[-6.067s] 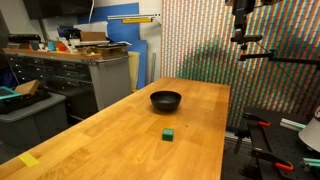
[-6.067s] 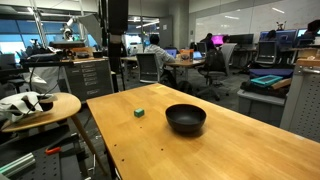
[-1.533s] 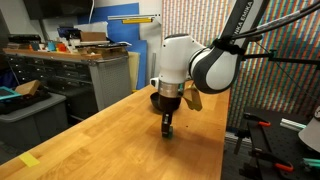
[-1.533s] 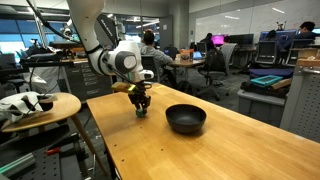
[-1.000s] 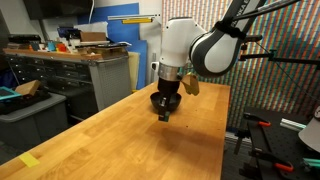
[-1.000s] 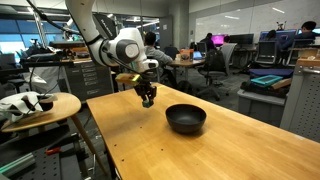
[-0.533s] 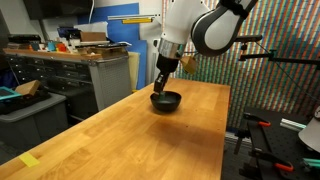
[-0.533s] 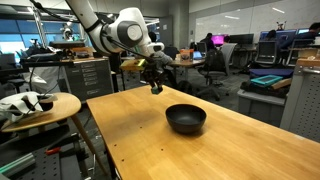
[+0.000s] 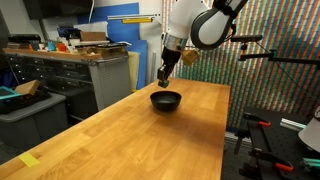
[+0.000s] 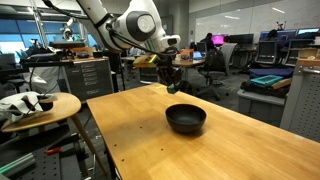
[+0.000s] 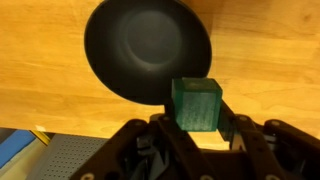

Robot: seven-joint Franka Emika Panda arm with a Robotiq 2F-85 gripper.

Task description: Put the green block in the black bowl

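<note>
My gripper (image 11: 197, 108) is shut on the green block (image 11: 196, 103), a small dark-green cube pinched between the two black fingers. The wrist view looks down past it onto the black bowl (image 11: 146, 50), a round glossy bowl on the wooden table; the block overlaps the bowl's near rim in that view. In both exterior views the gripper (image 9: 163, 80) (image 10: 171, 86) hangs in the air well above the table, over or just beside the bowl (image 9: 166, 100) (image 10: 185, 118). The block itself is hard to make out there.
The wooden table (image 9: 120, 135) runs long. A flat yellow piece (image 9: 29, 159) lies near its front corner. Workbenches and drawers (image 9: 70, 70) stand behind, a round side table (image 10: 40, 108) with white objects beside it, and a tripod arm (image 9: 270, 55).
The gripper has risen from the table with the green block and swung across towards the black bowl, now hanging above it. Its jaws have closed on the block.
</note>
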